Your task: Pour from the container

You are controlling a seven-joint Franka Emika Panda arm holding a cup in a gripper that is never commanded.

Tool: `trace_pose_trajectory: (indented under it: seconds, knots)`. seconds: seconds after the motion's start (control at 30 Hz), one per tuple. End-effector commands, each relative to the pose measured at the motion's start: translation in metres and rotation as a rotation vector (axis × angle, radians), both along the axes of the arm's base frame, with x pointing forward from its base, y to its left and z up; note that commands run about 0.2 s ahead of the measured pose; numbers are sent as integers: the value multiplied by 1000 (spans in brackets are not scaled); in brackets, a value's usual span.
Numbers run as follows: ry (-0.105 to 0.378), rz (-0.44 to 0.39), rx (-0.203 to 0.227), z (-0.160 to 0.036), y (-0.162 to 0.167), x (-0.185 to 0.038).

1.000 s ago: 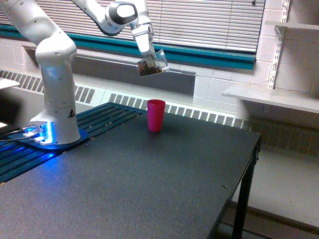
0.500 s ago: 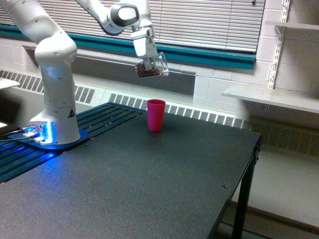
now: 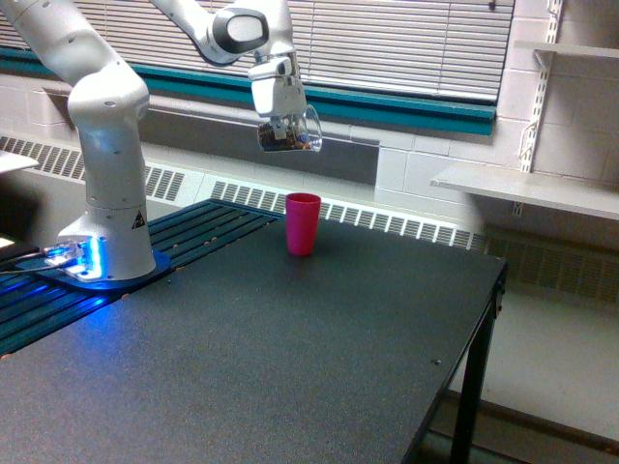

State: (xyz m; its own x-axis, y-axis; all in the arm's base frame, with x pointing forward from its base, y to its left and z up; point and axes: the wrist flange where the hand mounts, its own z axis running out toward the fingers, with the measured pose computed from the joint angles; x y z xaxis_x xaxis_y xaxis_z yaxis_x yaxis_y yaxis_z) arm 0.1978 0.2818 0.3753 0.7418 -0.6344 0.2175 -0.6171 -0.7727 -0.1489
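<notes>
Clear plastic cup (image 3: pixel 287 133) with brown granules hangs tilted, pinched in the white arm's gripper (image 3: pixel 282 124), high above the opaque pink cup (image 3: pixel 302 223), lined up to pour

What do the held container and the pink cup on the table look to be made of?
The container in the gripper looks like clear, glossy plastic, possibly glass: the wall behind shows through it, and brown bits are visible inside. The pink cup looks like opaque, smooth plastic with an even colour and a soft sheen. It stands on a dark, matte, speckled table.
</notes>
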Motion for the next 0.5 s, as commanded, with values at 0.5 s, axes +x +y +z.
trace_pose_trajectory:
  seconds: [0.5]
  knots:
    - [74,-92,81,-16,6,-3]
